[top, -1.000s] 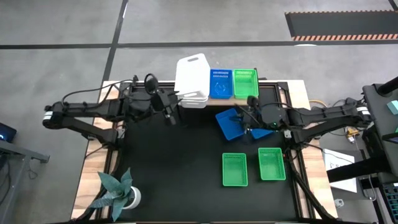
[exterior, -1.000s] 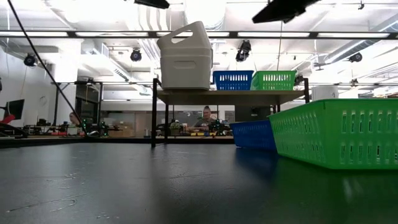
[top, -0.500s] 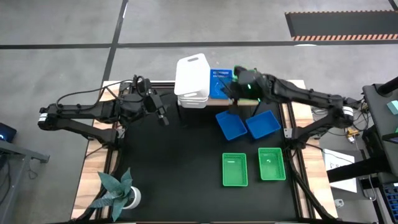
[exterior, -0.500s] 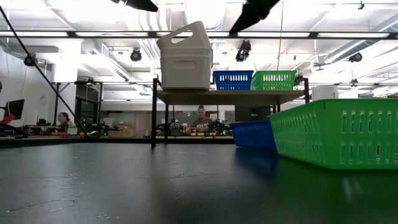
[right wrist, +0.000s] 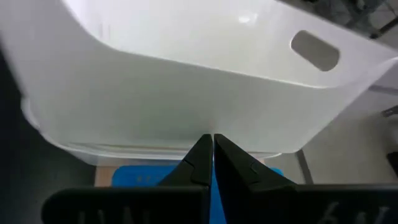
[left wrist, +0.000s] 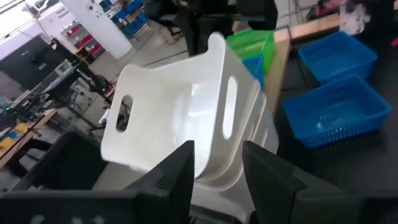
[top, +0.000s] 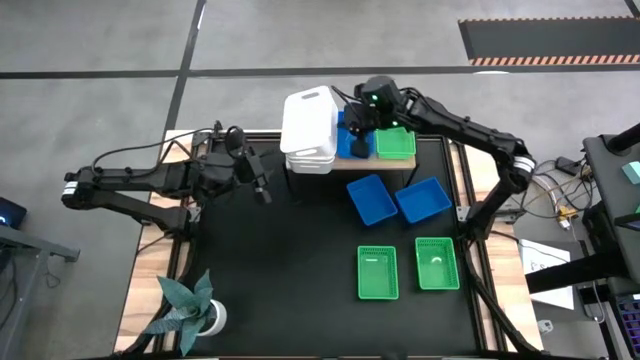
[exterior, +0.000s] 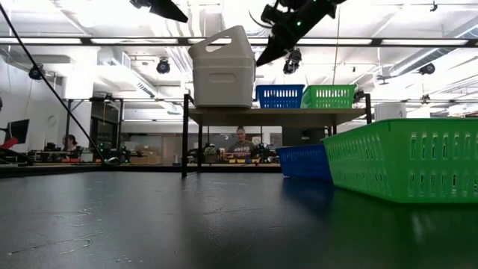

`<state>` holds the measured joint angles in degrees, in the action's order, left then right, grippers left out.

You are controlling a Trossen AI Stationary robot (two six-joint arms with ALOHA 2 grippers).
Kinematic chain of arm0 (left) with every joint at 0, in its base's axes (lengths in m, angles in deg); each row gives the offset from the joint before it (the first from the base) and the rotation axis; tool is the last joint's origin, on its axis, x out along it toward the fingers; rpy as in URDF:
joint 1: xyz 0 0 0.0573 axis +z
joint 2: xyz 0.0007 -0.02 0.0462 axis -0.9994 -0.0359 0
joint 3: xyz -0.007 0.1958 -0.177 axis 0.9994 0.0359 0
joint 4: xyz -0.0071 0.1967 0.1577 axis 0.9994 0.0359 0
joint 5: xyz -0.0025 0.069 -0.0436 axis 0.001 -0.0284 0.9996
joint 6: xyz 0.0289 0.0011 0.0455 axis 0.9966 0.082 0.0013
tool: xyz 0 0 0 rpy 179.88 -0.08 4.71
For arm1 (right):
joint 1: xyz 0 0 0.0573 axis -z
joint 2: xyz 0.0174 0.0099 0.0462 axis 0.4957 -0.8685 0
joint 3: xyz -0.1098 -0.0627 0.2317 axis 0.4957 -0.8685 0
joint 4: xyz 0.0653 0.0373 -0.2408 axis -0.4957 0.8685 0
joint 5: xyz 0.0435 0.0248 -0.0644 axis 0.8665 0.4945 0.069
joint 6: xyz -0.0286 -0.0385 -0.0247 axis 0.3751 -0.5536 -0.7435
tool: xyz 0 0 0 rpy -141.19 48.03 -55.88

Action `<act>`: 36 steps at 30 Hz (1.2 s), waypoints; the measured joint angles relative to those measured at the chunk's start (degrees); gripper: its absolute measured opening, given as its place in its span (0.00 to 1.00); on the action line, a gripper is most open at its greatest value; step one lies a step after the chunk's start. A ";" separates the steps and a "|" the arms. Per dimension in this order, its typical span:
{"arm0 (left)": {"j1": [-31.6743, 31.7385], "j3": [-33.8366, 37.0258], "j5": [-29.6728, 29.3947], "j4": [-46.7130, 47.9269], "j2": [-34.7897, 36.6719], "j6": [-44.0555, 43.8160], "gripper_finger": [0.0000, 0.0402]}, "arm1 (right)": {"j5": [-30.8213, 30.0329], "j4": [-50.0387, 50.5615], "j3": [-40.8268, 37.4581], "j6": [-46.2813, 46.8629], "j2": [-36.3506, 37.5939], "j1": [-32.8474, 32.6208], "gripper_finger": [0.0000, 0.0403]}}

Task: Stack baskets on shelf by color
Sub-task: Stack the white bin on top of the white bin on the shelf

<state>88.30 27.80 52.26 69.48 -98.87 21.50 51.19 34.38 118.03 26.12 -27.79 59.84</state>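
A stack of white baskets point(top: 308, 130) stands on the left end of the shelf point(top: 372, 162). Its top basket point(exterior: 222, 67) lies tilted in the one below. One blue basket point(top: 349, 143) and one green basket point(top: 396, 144) sit on the shelf beside it. My right gripper point(top: 352, 124) is shut and hangs above the blue basket, fingertips point(right wrist: 208, 152) pointing at the top white basket's side wall point(right wrist: 186, 106). My left gripper point(left wrist: 217, 163) is open over the table, left of the shelf point(top: 258, 182), facing the white stack. My right gripper's shut fingertips stand right at the long side wall of the top white basket, coming slantwise from above on the shelf's right. Whether they touch the wall, I cannot tell.
Two blue baskets point(top: 370, 198) point(top: 422, 198) lie on the black table in front of the shelf. Two green baskets point(top: 378, 272) point(top: 437, 262) lie nearer the near edge. A potted plant point(top: 190, 305) stands at the near left corner. People sit in the room behind.
My right arm has swung from above the blue baskets on the table toward the far edge and to the left, and has risen to the shelf beside the white stack. My left gripper has drawn back a little to the left, away from the stack.
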 joint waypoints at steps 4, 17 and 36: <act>0.09 0.00 -6.04 4.10 0.03 -0.14 0.30 | 0.02 0.26 0.60 -0.18 -1.14 -0.09 0.02; 6.37 0.11 -7.24 6.35 -4.48 -2.93 0.30 | 0.06 0.11 0.57 0.38 -0.11 -0.09 0.02; 7.52 -2.01 -5.29 -0.35 -8.58 0.61 0.30 | 0.16 -2.84 -0.77 1.15 -0.28 -0.12 0.02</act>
<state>95.82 25.79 46.97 69.14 -107.45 22.11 51.35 31.54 117.26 27.27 -28.07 59.72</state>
